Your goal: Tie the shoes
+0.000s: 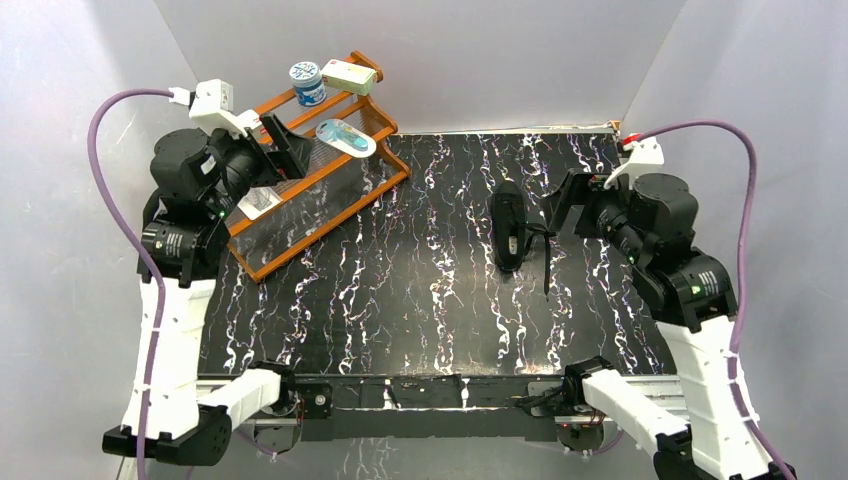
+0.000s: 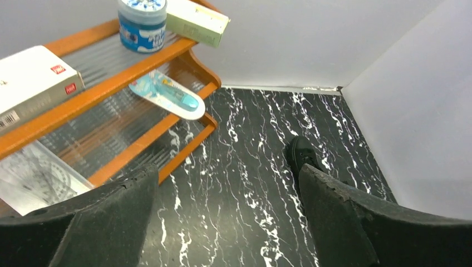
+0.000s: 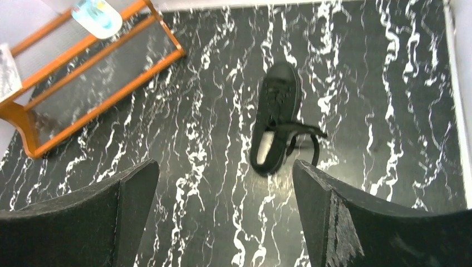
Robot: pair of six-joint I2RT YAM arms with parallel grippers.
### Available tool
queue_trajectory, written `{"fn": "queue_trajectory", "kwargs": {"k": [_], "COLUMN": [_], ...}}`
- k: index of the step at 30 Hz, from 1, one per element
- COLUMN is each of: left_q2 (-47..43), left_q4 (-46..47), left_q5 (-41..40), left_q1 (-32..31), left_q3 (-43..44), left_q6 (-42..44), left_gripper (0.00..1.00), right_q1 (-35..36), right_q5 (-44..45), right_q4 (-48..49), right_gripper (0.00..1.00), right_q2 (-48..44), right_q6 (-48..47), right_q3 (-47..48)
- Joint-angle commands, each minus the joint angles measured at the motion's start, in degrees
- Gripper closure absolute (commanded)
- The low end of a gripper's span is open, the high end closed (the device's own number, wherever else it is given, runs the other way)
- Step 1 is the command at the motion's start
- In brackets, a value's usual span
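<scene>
Your right fingers [image 3: 345, 222] are spread wide with nothing between them. Just beyond their gap, nearer the right-hand finger, the black sneaker [image 3: 276, 111] lies on the marbled surface [image 3: 195, 139], its thin laces [image 3: 305, 133] loose and trailing toward that finger's side. Your left fingers [image 2: 111, 222] are likewise apart and empty, with the sneaker's toe just past the right-hand one and the orange rack [image 2: 133, 72] beyond the left-hand one.

We read no legible text: red marks on the white box [image 2: 33, 83] and print on the blue tub [image 2: 142, 25], far-left corner, are too blurred.
</scene>
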Motion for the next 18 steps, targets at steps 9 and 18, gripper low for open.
{"fn": "queue_trajectory", "kwargs": {"k": [9,18], "left_q2": [3.74,2.35], "left_q4": [-9.86,-12.86], "left_q5": [19.02,27.84], "left_q1": [7.85,6.07], "left_q3": [-1.14,-7.7], "left_q6": [-13.47,-18.85], "left_gripper": [0.05,0.05], "right_q1": [0.03,-1.86], "right_q5": [3.99,4.17], "right_q4": [-12.99,-13.91], "right_gripper": [0.01,0.02], "right_q2": [7.52,21.56], "right_q6": [8.58,5.41], "right_q3": [0.54,-1.0]}}
